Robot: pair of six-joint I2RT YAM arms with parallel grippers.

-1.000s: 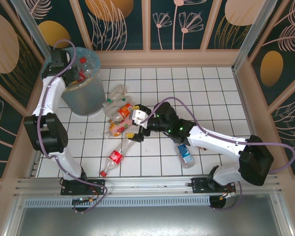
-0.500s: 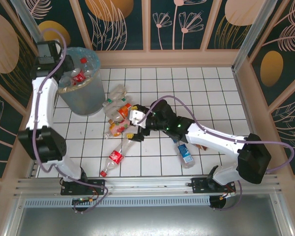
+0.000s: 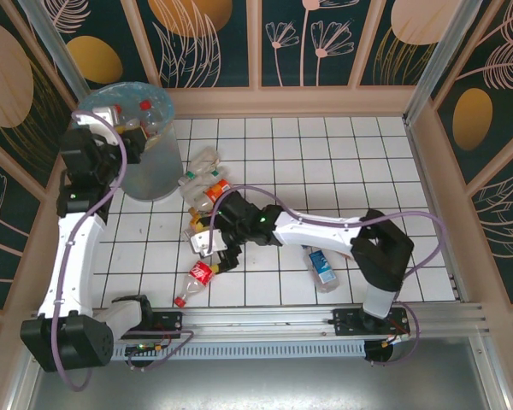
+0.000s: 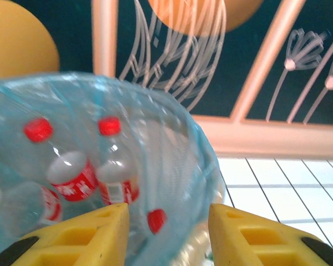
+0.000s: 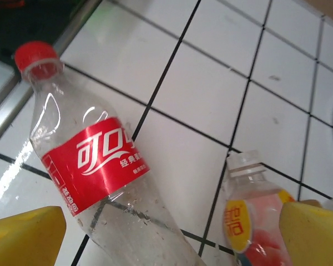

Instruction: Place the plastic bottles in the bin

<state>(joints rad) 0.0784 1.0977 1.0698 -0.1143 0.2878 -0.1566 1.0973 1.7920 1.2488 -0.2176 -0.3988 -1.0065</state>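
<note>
Plastic bottles (image 3: 207, 195) lie on the worktop (image 3: 368, 171); right fingers (image 5: 22, 233), spread wide, should straddle the red-labelled bottle (image 5: 100, 166) mid-body before closing. Left fingers (image 4: 77, 238) hang parted, empty, at the bin (image 4: 202, 149) rim.

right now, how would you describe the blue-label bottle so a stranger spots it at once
On the white tiled table, look to the near right, beside the right arm. A bottle lies there alone on its side. Its blue label and distance from the red and orange pile by the bin mark it out.
</note>
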